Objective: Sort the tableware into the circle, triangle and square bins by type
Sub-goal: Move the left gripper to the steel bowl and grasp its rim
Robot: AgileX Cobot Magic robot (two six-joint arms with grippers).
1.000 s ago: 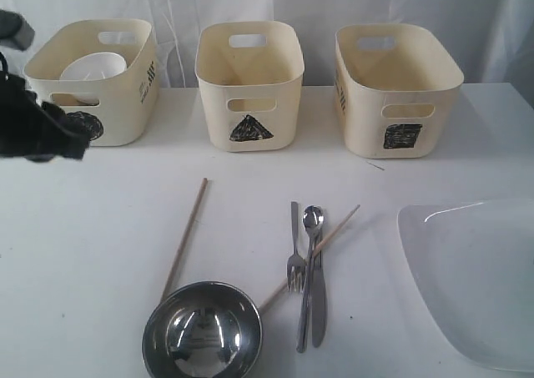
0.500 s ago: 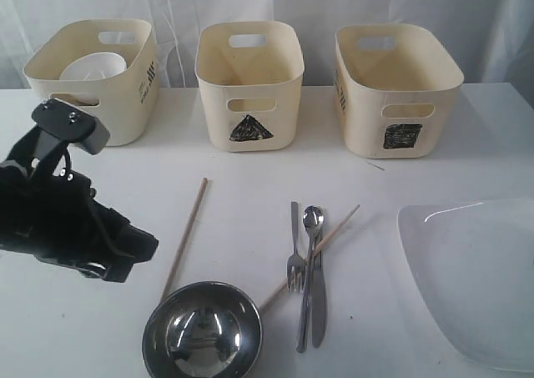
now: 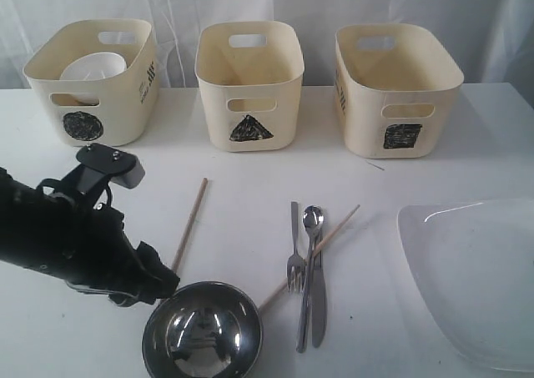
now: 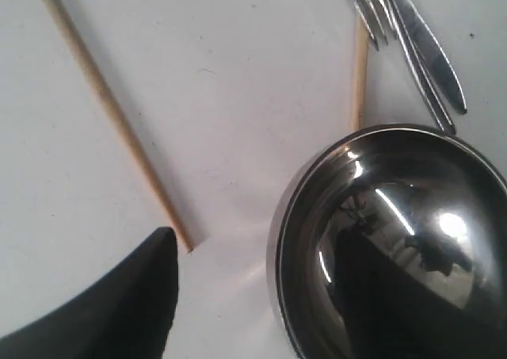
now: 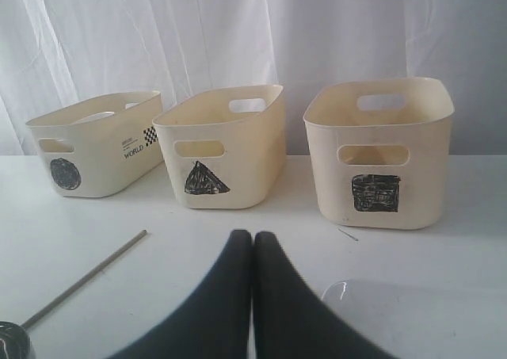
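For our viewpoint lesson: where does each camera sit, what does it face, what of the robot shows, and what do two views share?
Exterior: raised, off the arms, facing three cream plastic bins; black left arm shows.
Left wrist: looking down at a round steel bowl and wooden chopstick; both jaws show.
Right wrist: low, level, facing the bins; shut jaws show.
Shared: exterior and left wrist both show the bowl.
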